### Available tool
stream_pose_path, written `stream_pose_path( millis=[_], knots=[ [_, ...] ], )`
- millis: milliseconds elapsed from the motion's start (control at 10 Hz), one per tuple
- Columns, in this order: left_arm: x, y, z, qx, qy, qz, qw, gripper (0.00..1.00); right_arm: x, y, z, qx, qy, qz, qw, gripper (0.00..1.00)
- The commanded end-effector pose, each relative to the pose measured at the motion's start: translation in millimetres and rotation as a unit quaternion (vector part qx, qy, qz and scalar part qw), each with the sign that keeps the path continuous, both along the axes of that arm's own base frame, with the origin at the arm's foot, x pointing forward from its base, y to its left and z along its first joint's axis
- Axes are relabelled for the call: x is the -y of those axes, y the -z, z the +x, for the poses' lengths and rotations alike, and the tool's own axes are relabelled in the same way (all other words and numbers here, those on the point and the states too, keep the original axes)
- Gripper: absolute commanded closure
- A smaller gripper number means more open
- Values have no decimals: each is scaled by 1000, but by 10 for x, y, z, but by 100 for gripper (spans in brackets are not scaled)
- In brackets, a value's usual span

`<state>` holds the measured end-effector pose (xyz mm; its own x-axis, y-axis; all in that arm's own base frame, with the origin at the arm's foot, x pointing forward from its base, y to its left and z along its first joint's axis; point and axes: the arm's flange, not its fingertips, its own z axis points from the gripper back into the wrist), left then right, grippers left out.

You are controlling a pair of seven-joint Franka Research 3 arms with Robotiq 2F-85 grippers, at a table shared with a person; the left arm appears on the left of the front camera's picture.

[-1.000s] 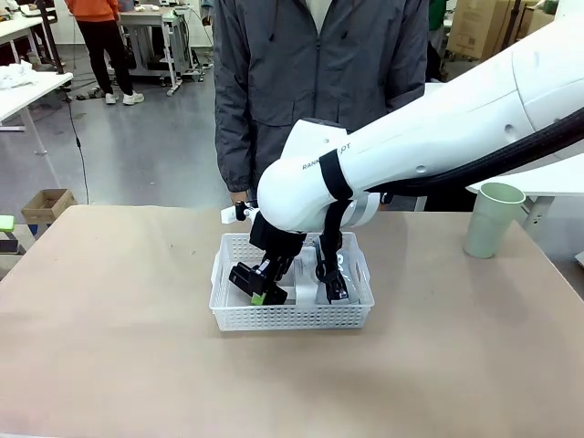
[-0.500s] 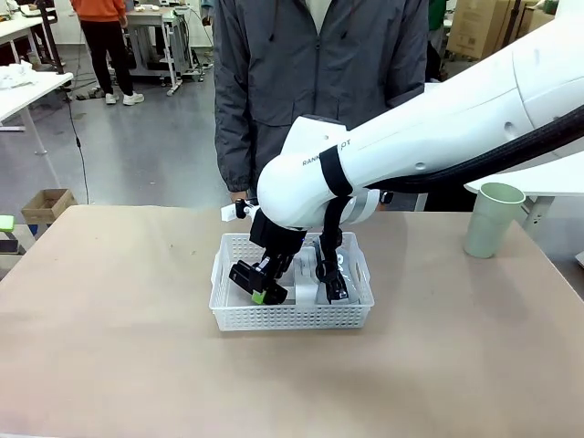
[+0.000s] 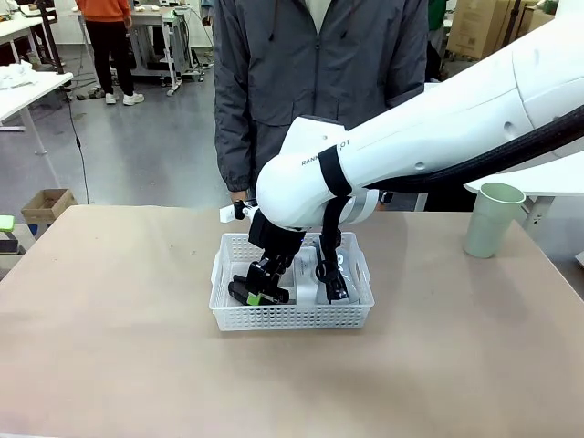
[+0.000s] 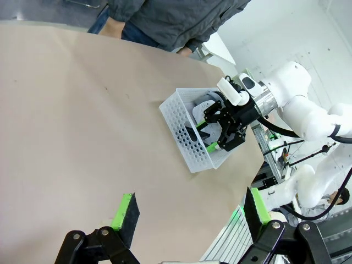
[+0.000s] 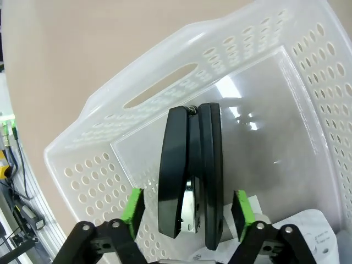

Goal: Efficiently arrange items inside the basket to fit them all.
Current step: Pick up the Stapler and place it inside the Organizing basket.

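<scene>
Front view: the right gripper (image 3: 258, 294) is lowered into the 9 o'clock half of the basket (image 3: 292, 317), its white arm reaching in from 3 o'clock. The basket is a shallow, rectangular white plastic tray with perforated walls, and it sits near the centre of the matt brown table (image 3: 119, 319). A grey soft pouch (image 3: 347, 274) with a black strap lies in the basket's 3 o'clock half. A pale green paper cup (image 3: 493, 219), tapered and upright, stands on the table well apart from the basket, at about 2 o'clock from it. A person in a grey jacket (image 3: 319, 82) stands at the table's 12 o'clock edge.

Right wrist view: the black stapler (image 5: 190, 176) lies on the smooth, glossy basket floor. It is a long, narrow body in two glossy black halves with bare metal showing between them. It runs from 6 to 12 o'clock, with its far end toward the cut-out end handle. The right gripper's green pads (image 5: 133, 206) stand one on each side of the stapler. A gap shows on both sides, so the jaws are parted and grip nothing. A white printed surface shows at 5 o'clock, and what it is cannot be told.

Left wrist view: the left gripper (image 4: 192, 209) hangs over bare table with its fingers spread wide and nothing between them. The basket lies well away at about 1 o'clock.
</scene>
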<state>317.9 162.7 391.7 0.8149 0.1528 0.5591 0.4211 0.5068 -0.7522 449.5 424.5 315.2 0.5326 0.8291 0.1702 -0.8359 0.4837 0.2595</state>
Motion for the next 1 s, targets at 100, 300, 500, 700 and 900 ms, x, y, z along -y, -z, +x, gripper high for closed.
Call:
stream_pose_path(
  millis=[100, 300, 500, 700, 900],
  knots=[
    [3, -32, -17, -5, 1, -6, 1000, 0, -6, -65, 28, 0, -10, 5, 1000, 0],
    [3, -32, -17, -5, 1, -6, 1000, 0, 80, -395, 13, -5, -28, 34, 999, 0],
    [3, -32, -17, -5, 1, -6, 1000, 0, 313, -974, -155, -29, -31, 47, 998, 0],
    [3, -32, -17, -5, 1, -6, 1000, 0, 873, -1541, -448, -50, 34, 79, 995, 0],
    [3, -32, -17, -5, 1, -6, 1000, 0, 1685, -1859, -706, -25, 108, 164, 980, 0]
  ],
)
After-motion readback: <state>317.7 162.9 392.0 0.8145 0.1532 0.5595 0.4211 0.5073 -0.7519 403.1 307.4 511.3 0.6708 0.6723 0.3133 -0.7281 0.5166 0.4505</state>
